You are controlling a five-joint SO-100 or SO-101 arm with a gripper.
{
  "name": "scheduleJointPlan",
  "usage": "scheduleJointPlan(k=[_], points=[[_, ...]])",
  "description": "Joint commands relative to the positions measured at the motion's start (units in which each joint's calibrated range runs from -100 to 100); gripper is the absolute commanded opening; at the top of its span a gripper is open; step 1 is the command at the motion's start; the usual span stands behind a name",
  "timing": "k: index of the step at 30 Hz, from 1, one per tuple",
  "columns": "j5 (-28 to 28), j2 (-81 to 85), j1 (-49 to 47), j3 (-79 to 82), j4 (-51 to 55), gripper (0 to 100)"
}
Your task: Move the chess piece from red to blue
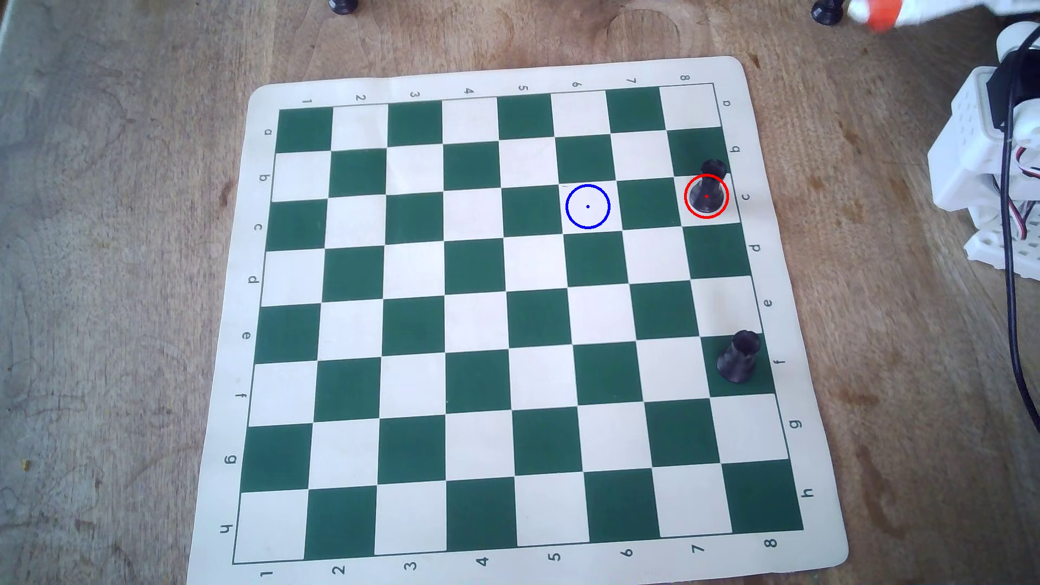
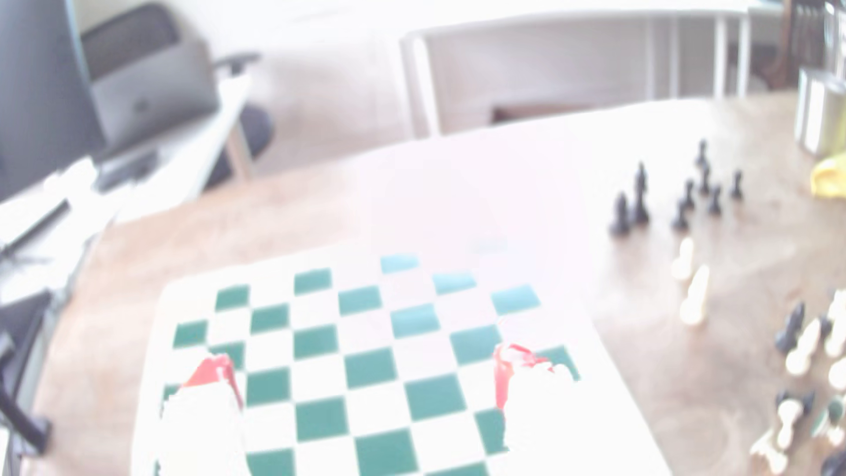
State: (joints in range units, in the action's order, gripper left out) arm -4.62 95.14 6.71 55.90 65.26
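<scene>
The small black chess piece [image 1: 708, 188] stands on a white square at the board's right edge, inside the red circle [image 1: 686, 188]. The blue circle [image 1: 567, 199] lies two squares to its left on an empty white square. In the overhead view only a white and orange tip of my gripper [image 1: 878, 12] shows at the top right, off the board. In the wrist view my gripper [image 2: 366, 366] is open, its two white, red-tipped fingers [image 2: 215, 370] wide apart above the green and white board [image 2: 320, 421]. The piece is out of the wrist view.
A stouter black piece with a notched crown [image 1: 738, 357] stands on a green square lower on the right column. The arm's white base [image 1: 990, 169] and cables sit right of the board. Several spare black and white pieces [image 2: 686, 201] stand on the table beyond the board.
</scene>
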Motion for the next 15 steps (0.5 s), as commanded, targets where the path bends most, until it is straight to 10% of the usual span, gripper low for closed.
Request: scheduleJointPlan(k=[1,15], points=[[-0.44,-2.70,-0.49,-1.59,3.86,25],[0.15,-26.80,-0.96,-16.10,14.59,28]])
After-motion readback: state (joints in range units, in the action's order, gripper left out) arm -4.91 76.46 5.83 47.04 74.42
